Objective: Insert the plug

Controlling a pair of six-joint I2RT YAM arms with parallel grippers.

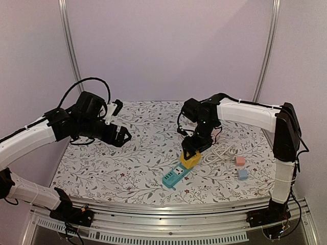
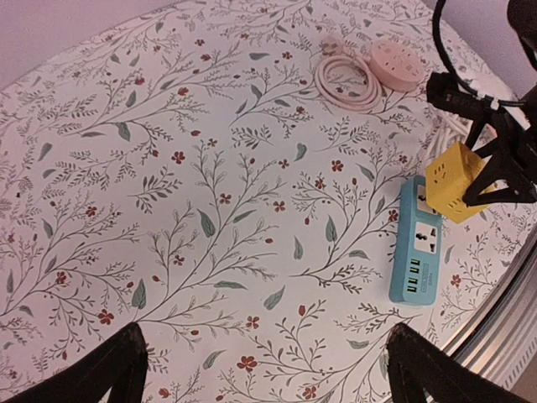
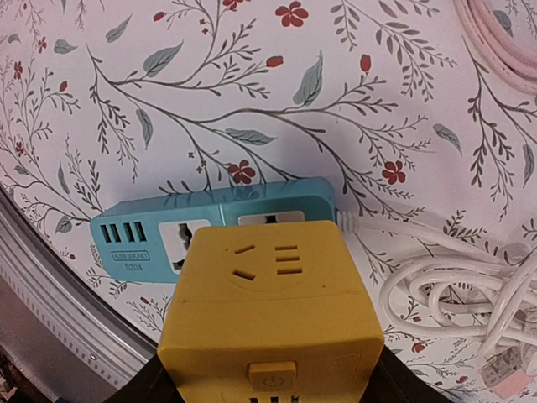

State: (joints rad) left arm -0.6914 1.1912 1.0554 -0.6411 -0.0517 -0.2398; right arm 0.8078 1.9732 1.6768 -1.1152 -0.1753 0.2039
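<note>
1. Grip: the right gripper (image 1: pixel 192 153) has its jaws partly closed around the yellow plug (image 3: pixel 273 311).
2. The yellow plug sits tilted over the far end of the blue power strip (image 1: pixel 173 176). It does not look pushed in yet.
3. The left gripper (image 2: pixel 268 379) is wide open, holds nothing and is well apart.
4. Still to do: line it up and press it down.

The table (image 1: pixel 102 168), covered in a floral print, carries a teal power strip (image 1: pixel 175 176), a bundled white cable (image 3: pixel 453 294), and a pink cube (image 1: pixel 240 160) near a blue cube (image 1: pixel 242 174).
</note>
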